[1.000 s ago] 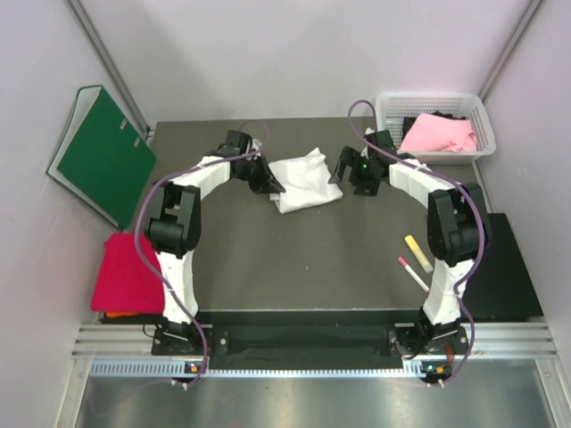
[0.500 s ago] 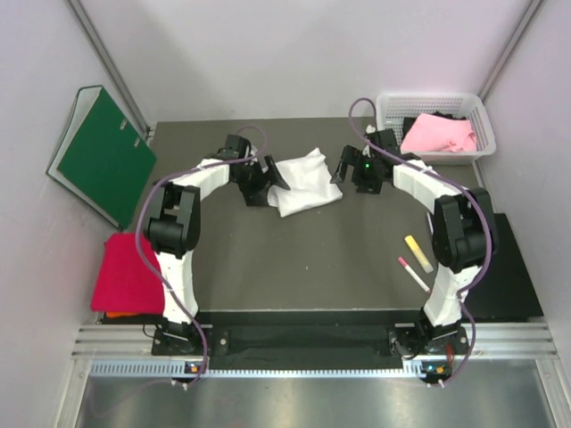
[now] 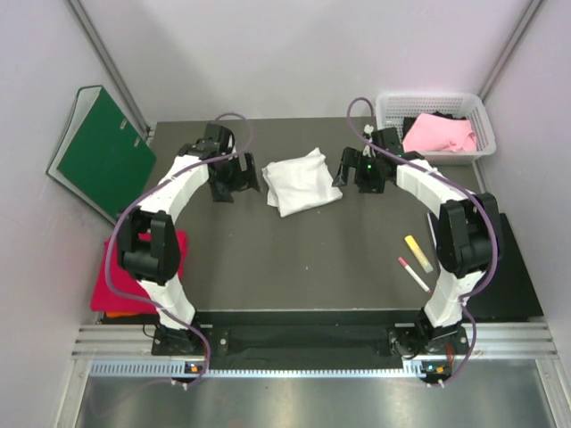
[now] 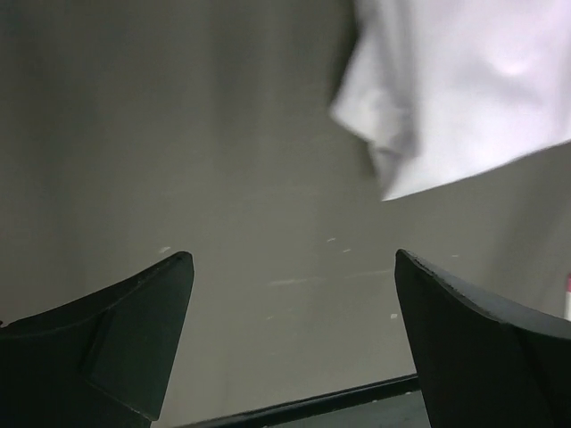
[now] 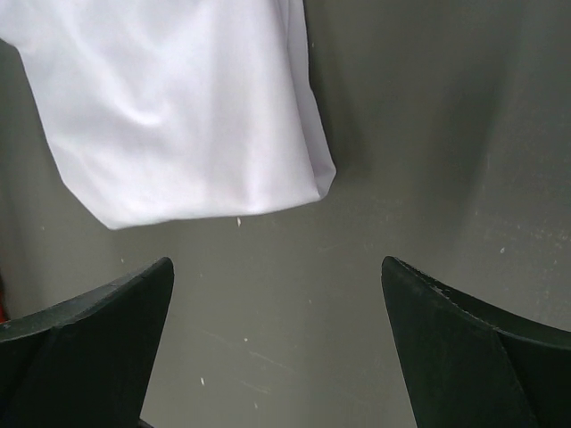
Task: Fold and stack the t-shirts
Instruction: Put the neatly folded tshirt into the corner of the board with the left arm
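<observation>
A white t-shirt [image 3: 302, 181] lies folded on the dark table, toward the back and between both arms. My left gripper [image 3: 239, 181] is open just left of it, apart from the cloth. The left wrist view shows the white t-shirt [image 4: 464, 89] beyond the left gripper [image 4: 293, 259], with bare table between the fingers. My right gripper [image 3: 343, 174] is open just right of the shirt. In the right wrist view the white t-shirt [image 5: 178, 107] lies ahead of the right gripper [image 5: 277, 263]. A pink t-shirt [image 3: 437, 134] fills the basket. A crimson t-shirt [image 3: 116, 272] lies folded at the left, partly behind the left arm.
A white basket [image 3: 385, 111] stands at the back right corner. A green binder [image 3: 103, 156] leans against the left wall. A yellow marker [image 3: 417, 252] and a pink-tipped pen [image 3: 412, 274] lie near the right arm. A black block [image 3: 504, 267] sits beside the table's right edge.
My left gripper has opened, let go of the white t-shirt's left edge, and drawn back to the left. The right gripper has hardly moved.
</observation>
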Robot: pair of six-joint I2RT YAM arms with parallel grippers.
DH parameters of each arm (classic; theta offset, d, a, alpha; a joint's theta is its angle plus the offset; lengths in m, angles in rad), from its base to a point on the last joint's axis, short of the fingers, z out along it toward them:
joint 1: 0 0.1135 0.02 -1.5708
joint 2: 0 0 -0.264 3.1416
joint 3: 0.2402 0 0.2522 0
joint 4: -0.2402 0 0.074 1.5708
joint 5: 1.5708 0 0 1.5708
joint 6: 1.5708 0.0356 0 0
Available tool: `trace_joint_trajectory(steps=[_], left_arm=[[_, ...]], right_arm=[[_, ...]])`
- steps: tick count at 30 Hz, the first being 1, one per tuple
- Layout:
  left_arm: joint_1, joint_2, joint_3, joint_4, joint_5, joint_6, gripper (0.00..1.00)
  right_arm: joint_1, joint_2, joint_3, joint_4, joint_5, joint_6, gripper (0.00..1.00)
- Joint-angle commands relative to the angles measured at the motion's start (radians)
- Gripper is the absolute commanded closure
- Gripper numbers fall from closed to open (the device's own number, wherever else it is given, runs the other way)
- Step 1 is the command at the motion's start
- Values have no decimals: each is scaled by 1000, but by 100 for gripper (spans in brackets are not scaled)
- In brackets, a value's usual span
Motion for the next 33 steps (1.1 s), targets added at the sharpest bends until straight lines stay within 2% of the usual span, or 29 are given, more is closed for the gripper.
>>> trace_joint_trajectory(steps=[1, 3, 4, 6, 12, 14, 17, 21, 25, 33], left_arm=[[48, -101, -39, -207, -196, 63, 1], [61, -147, -23, -303, -292, 68, 1], [62, -155, -13, -338, -383, 66, 1], [63, -166, 7, -433, -450, 66, 1], [60, -117, -40, -566, -681, 57, 1], [60, -105, -71, -548, -700, 63, 1], [58, -80, -78, -526, -640, 49, 1], [58, 27, -103, -587, -804, -64, 1], [57, 182, -100, -613, -887, -144, 1], [60, 312, -101, -592, -933, -188, 1]], right_arm=[[33, -28, 56, -75, -52, -76, 0], [56, -19, 72, -94, -54, -96, 0], [63, -14, 84, -108, -52, -101, 0], [79, 1, 93, -114, -54, -103, 0], [114, 44, 142, -149, -77, -110, 0], [117, 61, 156, -159, -84, -119, 0], [119, 70, 162, -178, -92, -135, 0], [119, 70, 155, -191, -95, -147, 0], [119, 76, 141, -179, -117, -141, 0], [117, 101, 170, -183, -131, -135, 0]])
